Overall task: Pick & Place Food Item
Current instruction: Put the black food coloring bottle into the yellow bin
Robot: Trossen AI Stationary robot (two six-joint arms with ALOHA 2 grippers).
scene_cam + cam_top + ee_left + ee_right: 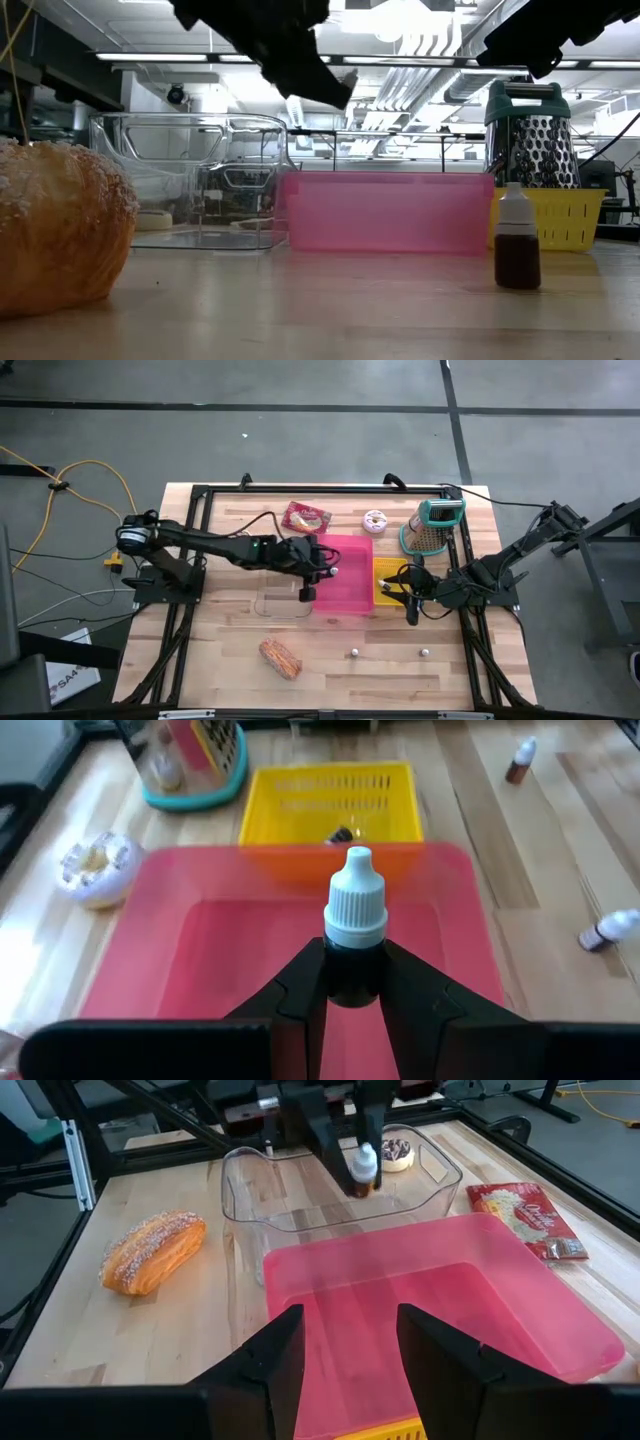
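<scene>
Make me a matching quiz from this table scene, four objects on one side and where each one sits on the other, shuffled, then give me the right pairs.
Things:
1. small dark dropper bottle with white cap
2. sugared bread roll
3. metal grater with teal handle
4. yellow slotted basket

Places:
A. beside the pink bin's right side
B. near the table's front edge, left of centre
C. pinched in the left gripper over the pink bin
D. at the table's far right corner

Pairs: 1-C, 2-B, 3-D, 4-A
</scene>
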